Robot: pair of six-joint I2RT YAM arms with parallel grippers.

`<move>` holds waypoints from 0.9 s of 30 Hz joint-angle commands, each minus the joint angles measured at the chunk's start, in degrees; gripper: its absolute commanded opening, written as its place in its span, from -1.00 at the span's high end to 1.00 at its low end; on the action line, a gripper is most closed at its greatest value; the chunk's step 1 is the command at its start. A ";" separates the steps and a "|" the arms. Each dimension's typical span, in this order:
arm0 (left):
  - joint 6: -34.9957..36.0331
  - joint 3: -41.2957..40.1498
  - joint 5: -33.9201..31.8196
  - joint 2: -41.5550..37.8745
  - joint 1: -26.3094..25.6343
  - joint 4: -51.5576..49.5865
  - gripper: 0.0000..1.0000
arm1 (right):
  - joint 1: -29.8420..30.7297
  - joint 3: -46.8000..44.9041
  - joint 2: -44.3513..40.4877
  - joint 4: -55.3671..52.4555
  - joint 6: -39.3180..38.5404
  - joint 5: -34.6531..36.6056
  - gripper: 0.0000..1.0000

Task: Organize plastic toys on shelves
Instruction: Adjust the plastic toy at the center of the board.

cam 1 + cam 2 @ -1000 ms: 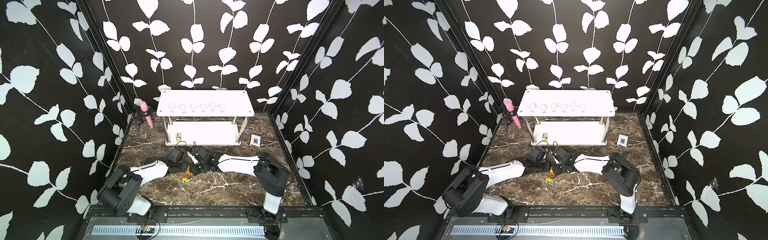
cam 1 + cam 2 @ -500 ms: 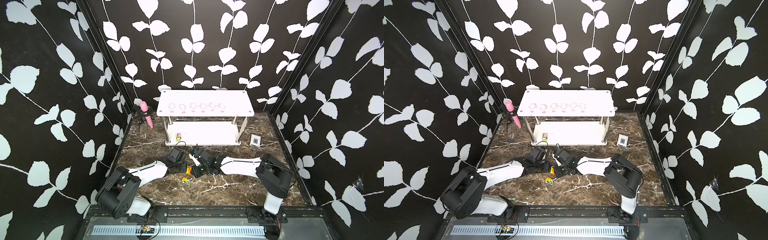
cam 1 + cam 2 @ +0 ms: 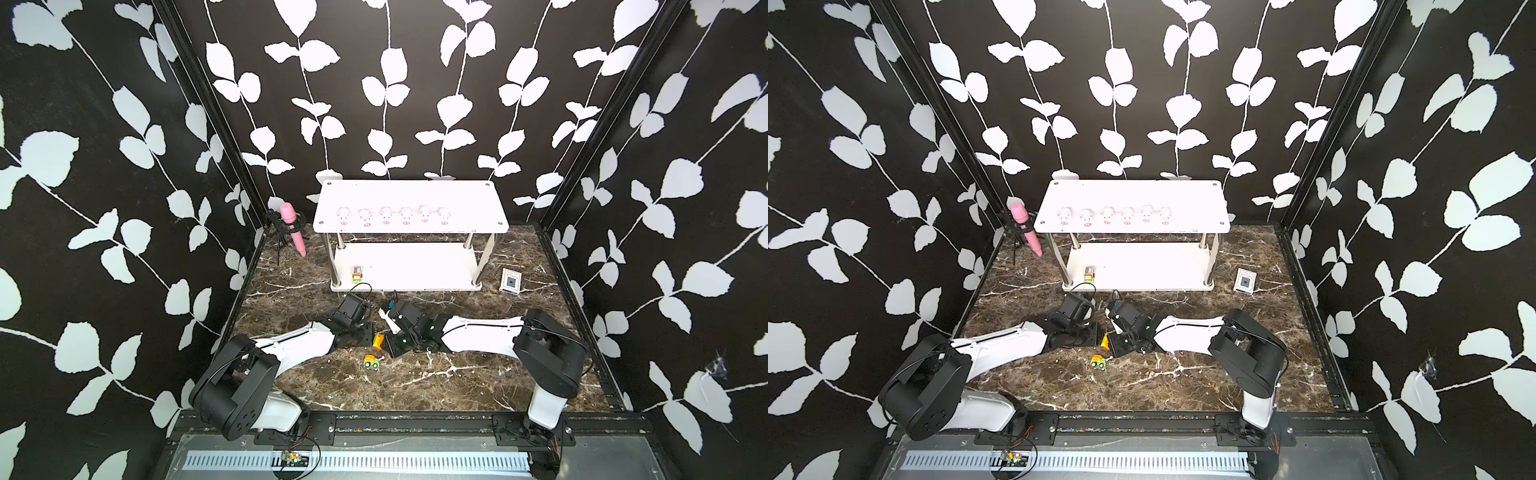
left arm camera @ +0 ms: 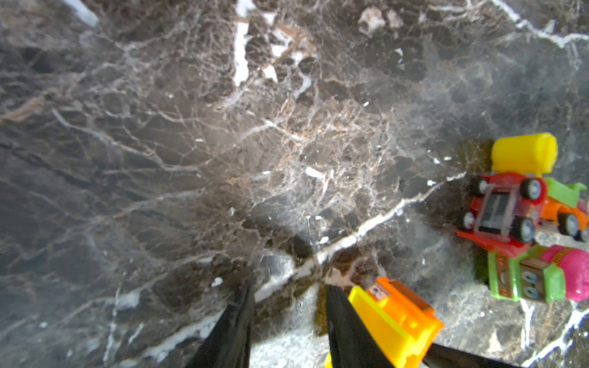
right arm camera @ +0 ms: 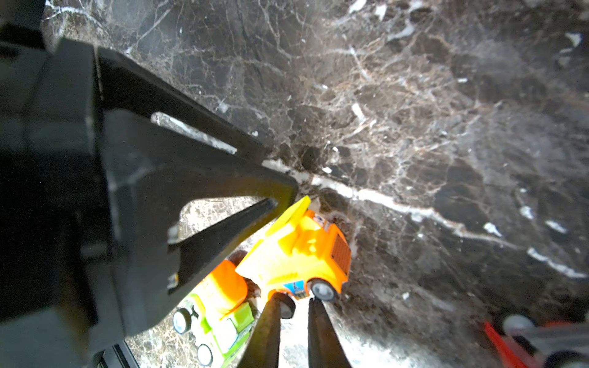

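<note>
The pigs [image 3: 386,216] are done: six in a row on top of the shelf [image 3: 409,193]. One small car [image 3: 356,274] sits at the left end of the shelf's lower level. So the step in hand is the vehicles, and it looks like a pickup of the yellow-and-orange truck [image 5: 299,251], which is on the floor well in front of the shelf, between the two arms.

The left gripper [image 4: 290,288] is released. Its fingers [image 4: 344,331] stand apart with only floor between them, and the truck is outside one of them, touching it or nearly so. The right gripper [image 5: 295,299] has its fingers nearly together, tips right at the truck's wheels. I can't tell whether they pinch anything.

A green car [image 3: 372,362] lies a little farther from the shelf than the truck. The left wrist view shows a pile [image 4: 510,216] of more vehicles, one of them belly up.

Next, I'd say one gripper needs a firm hold across the truck's body, not a wheel. Then it needs a lift clear of the other arm and a low reach under the top onto the lower level, beside the car there.
</note>
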 commanded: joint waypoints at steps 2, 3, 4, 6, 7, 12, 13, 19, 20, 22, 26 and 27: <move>0.59 0.45 1.50 0.45 0.11 -3.32 0.19 | 0.15 -2.78 1.33 -6.12 0.61 4.12 0.62; 0.55 0.43 1.44 0.56 0.08 -3.23 0.19 | 0.23 -2.95 1.21 -6.38 0.67 4.29 0.62; 0.46 0.45 1.31 0.58 0.13 -3.19 0.19 | 0.16 -3.12 0.98 -6.53 0.72 4.46 0.62; 0.15 0.48 0.77 0.29 0.09 -3.32 0.19 | 0.15 -3.65 0.49 -6.82 0.70 4.94 0.63; -0.02 0.43 0.35 0.07 0.04 -3.53 0.19 | 0.23 -3.84 0.32 -6.81 0.76 5.07 0.63; -0.16 0.42 -0.72 -0.82 0.08 -4.21 0.18 | 0.19 -4.19 0.13 -6.78 0.78 5.09 0.62; -0.14 0.34 -0.44 -0.66 0.01 -4.01 0.18 | 0.15 -4.10 0.27 -6.67 0.85 5.01 0.62; 1.42 0.80 4.71 2.26 0.05 -0.64 0.18 | 0.29 -3.91 0.62 -5.94 0.85 3.98 0.62; 1.83 1.10 6.89 3.09 0.00 0.31 0.18 | 0.29 -3.84 0.62 -5.67 0.84 3.57 0.62; 2.35 1.87 9.53 4.69 0.03 2.02 0.19 | 0.31 -3.88 0.97 -4.98 1.03 2.62 0.62; 3.52 4.91 12.16 8.15 -0.02 3.56 0.19 | 0.49 -4.07 1.79 -2.37 2.09 0.84 0.60; 3.80 5.89 12.82 9.02 0.04 3.62 0.21 | 0.58 -4.19 1.91 -1.75 2.51 0.63 0.58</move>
